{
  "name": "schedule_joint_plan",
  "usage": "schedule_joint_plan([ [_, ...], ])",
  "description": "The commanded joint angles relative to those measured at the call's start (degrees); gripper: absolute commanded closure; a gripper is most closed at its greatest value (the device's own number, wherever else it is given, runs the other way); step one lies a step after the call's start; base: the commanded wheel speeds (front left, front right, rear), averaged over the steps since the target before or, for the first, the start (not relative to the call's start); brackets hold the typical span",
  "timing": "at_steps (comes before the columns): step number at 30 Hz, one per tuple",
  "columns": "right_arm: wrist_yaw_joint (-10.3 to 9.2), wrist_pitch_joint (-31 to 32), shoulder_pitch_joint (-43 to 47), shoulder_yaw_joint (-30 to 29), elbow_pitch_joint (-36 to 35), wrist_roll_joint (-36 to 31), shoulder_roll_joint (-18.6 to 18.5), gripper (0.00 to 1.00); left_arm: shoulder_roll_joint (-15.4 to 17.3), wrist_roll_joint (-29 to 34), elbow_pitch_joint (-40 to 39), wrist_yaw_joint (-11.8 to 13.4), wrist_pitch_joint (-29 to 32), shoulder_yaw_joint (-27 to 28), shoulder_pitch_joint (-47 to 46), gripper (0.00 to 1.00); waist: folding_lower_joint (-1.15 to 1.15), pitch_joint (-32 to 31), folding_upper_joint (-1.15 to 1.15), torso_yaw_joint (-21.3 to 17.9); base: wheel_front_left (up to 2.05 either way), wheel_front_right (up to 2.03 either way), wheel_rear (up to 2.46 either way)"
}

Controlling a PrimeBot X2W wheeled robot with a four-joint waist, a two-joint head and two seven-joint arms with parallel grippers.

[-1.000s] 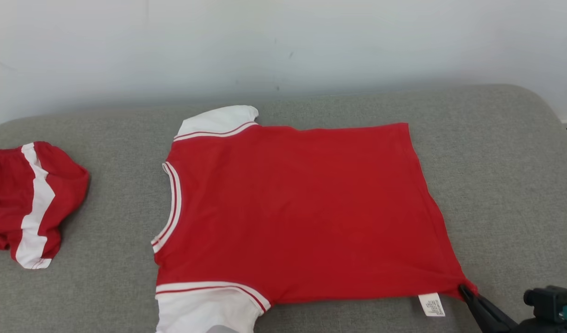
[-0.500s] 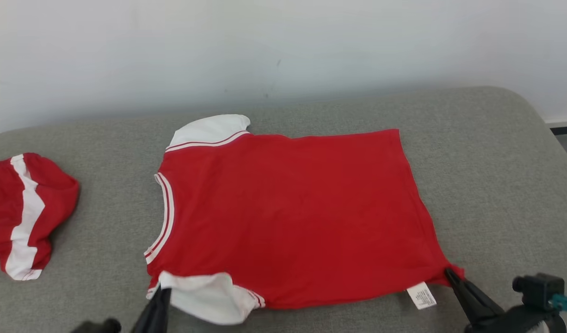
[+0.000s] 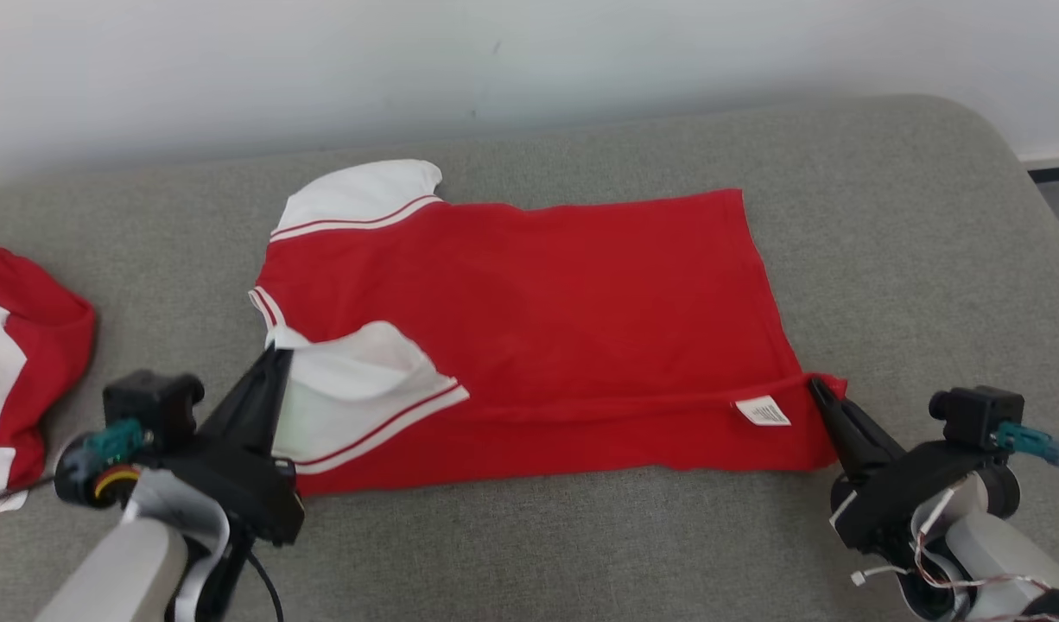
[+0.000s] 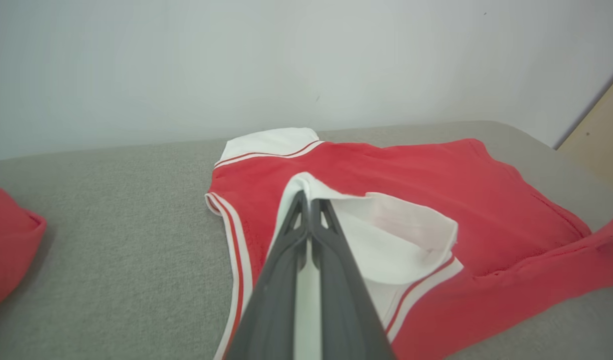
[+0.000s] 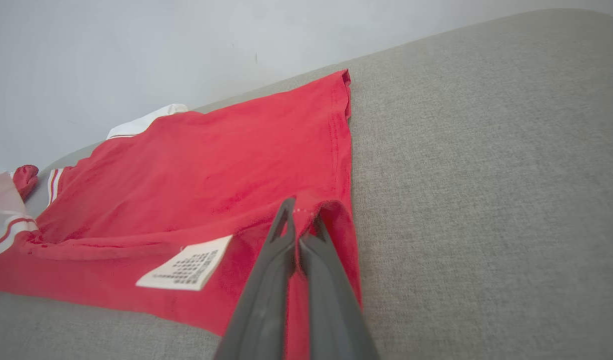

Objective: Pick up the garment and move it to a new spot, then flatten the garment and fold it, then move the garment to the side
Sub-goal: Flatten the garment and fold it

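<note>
The garment (image 3: pixel 547 285) is a red shirt with white sleeves, lying flat on the grey cushion with its collar to the left. Its near edge is lifted and folded back over the body. My left gripper (image 3: pixel 275 354) is shut on the near white sleeve (image 3: pixel 357 380), which is raised over the red cloth; the left wrist view has the fingers (image 4: pixel 306 225) pinching the sleeve (image 4: pixel 396 235). My right gripper (image 3: pixel 816 389) is shut on the near hem corner beside the white care label (image 3: pixel 763 411); in the right wrist view the gripper (image 5: pixel 299 212) pinches that corner of the garment (image 5: pixel 196 170).
A second red and white piece of clothing (image 3: pixel 20 345) lies bunched at the cushion's left edge. The grey cushion (image 3: pixel 927 259) runs back to a pale wall, and its right end curves off near the dark floor edge (image 3: pixel 1056 173).
Both grippers have carried the garment's near edge away from me, folding sleeve and hem up over the body. The head camera has shifted, bringing both arms into view.
</note>
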Motion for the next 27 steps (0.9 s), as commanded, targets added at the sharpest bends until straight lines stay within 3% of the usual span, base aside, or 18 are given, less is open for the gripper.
schedule_joint_plan([
  [1,-0.14,-0.3,-2.4,0.7,1.7,-0.2,1.0,1.0,-0.5,1.0,3.5,-1.4,0.3,-0.5,-3.6,1.0,-0.01,2.0,-0.01,-0.5,0.0,0.0,0.0],
  [7,-0.14,-1.3,-7.8,3.1,6.2,-0.4,3.0,1.0,-1.9,1.8,13.2,-4.3,0.5,-1.9,-10.8,1.0,-0.01,4.1,-0.01,-1.4,0.0,0.0,0.0],
  [14,-0.14,-3.2,-11.9,5.8,10.2,-0.7,4.2,1.0,-3.0,3.2,20.5,-5.8,-1.9,-3.3,-15.2,1.0,-0.01,5.3,-0.01,-1.8,0.0,0.0,0.0],
  [15,-0.14,-3.7,-12.5,6.0,10.7,-0.9,4.2,0.9,-3.1,3.8,21.4,-5.9,-2.5,-3.5,-15.7,0.84,-0.01,5.3,-0.01,-1.8,0.0,0.0,0.0],
  [16,-0.14,-4.1,-12.9,6.3,11.2,-1.1,4.3,0.03,-3.3,4.3,22.5,-6.0,-3.0,-4.0,-16.0,0.0,-0.01,5.2,-0.01,-1.8,0.0,0.0,0.0],
  [27,-0.14,-6.1,-10.3,8.1,12.0,-2.4,0.9,0.0,-4.9,3.2,27.6,-6.7,-9.1,-3.8,-13.2,0.0,-0.01,0.1,-0.01,-0.3,0.0,0.0,0.0],
])
